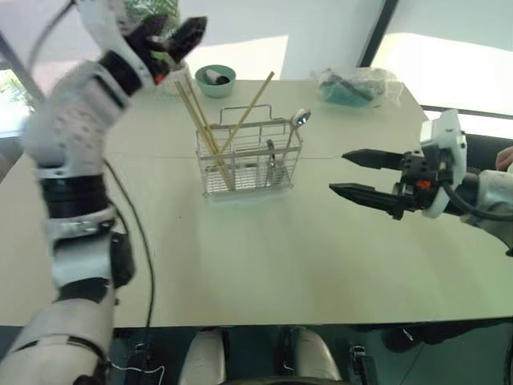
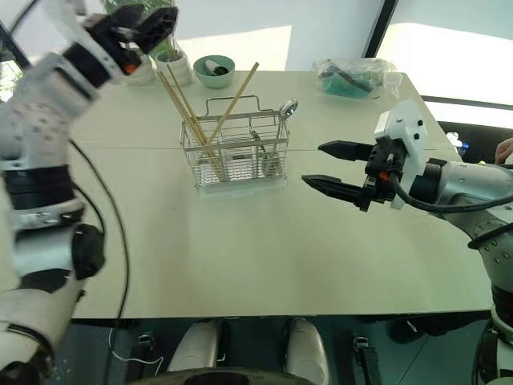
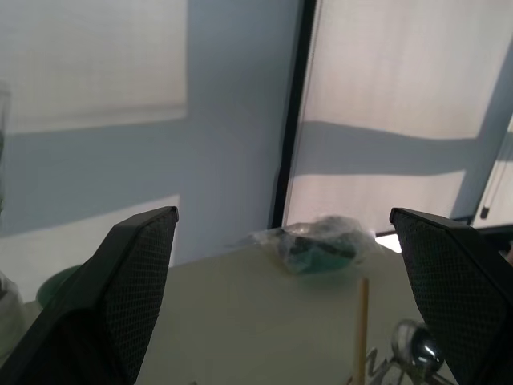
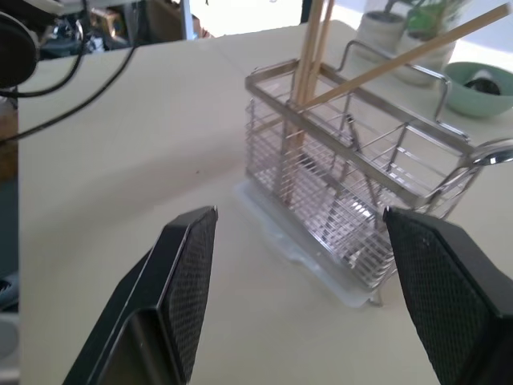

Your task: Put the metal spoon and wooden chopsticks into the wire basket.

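Note:
The wire basket (image 1: pixel 248 164) stands upright on the table's middle, a little toward the far side. Several wooden chopsticks (image 1: pixel 204 120) lean inside it, their tips well above its rim. The metal spoon (image 1: pixel 300 118) stands in the basket's right end with its bowl up. My left gripper (image 1: pixel 180 32) is raised high to the left of the basket, open and empty; in the left wrist view a chopstick tip (image 3: pixel 363 321) shows between its fingers. My right gripper (image 1: pixel 338 172) hovers to the right of the basket, pointing at it, open with nothing in it.
A teal bowl (image 1: pixel 215 79) and a crumpled plastic bag (image 1: pixel 357 84) sit at the table's far edge. Potted plants (image 2: pixel 172 60) stand at the far left. A black cable (image 1: pixel 136 224) crosses the table's left side.

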